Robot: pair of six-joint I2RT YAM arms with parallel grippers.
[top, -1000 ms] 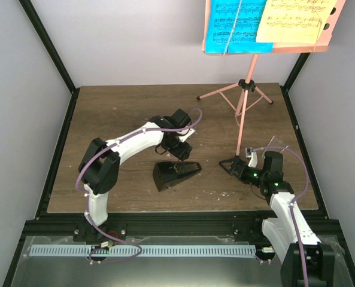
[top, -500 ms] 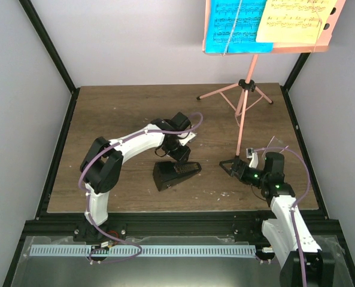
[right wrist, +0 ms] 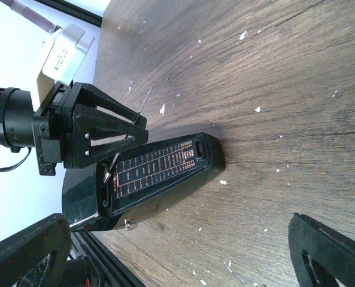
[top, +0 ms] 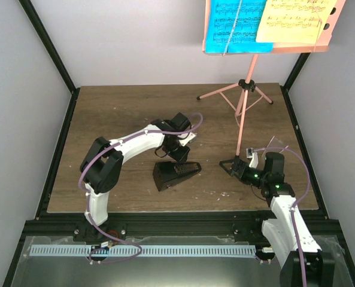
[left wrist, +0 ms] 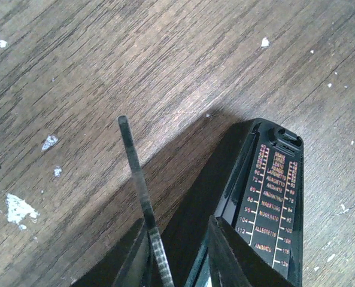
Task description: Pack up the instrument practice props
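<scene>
The black pyramid metronome [top: 176, 174] lies on its side at the table's centre, scale face up; it also shows in the left wrist view [left wrist: 267, 197] and the right wrist view [right wrist: 159, 167]. My left gripper [top: 178, 156] hangs over its wide end, jaws slightly apart [left wrist: 176, 222]. The thin pendulum rod [left wrist: 135, 173] runs between the fingers, against the left one. My right gripper [top: 236, 167] is open and empty [right wrist: 177, 251], facing the metronome's narrow end. The pink music stand [top: 244, 95] stands at the back right, holding a cyan page [top: 234, 24] and a yellow page [top: 294, 21].
The stand's tripod legs [top: 225, 91] spread over the back right of the wooden table [top: 117, 113]. Black frame rails [top: 63, 137] run along the table's sides and front. Grey walls close in on both sides. White specks dot the wood.
</scene>
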